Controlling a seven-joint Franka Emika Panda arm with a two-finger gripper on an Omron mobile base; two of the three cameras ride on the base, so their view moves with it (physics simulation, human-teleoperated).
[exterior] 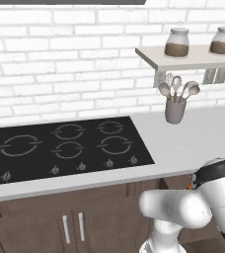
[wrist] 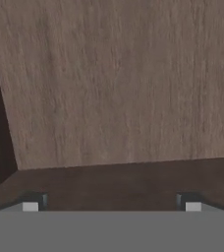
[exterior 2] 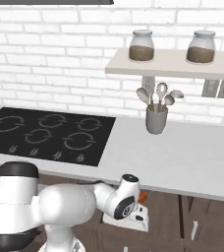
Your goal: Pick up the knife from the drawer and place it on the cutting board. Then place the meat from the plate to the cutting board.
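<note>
No brand, label or writing is readable anywhere you look. From the left, the black glass cooktop point(exterior: 65, 146) lies flat in the smooth pale counter point(exterior 2: 192, 152), with five ring burners and a row of small knobs along its front edge. Behind it stands a white brick wall. Further right a grey cylindrical holder point(exterior 2: 156, 119) carries rounded spoons and a whisk, under a pale shelf point(exterior 2: 173, 64) bearing two glass jars point(exterior 2: 141, 46) with brown contents. Below the counter you have dark wood-grain cabinet fronts with slim metal handles. The arm is folded low, forearm reaching under the counter edge, and the gripper point(wrist: 111, 203) looks into a brown wooden drawer point(wrist: 119, 83), its fingertips point(wrist: 31, 203) spread wide with nothing between them. An orange-red bit beside the wrist, likely the knife point(exterior 2: 142, 196), sits just under the counter edge
</note>
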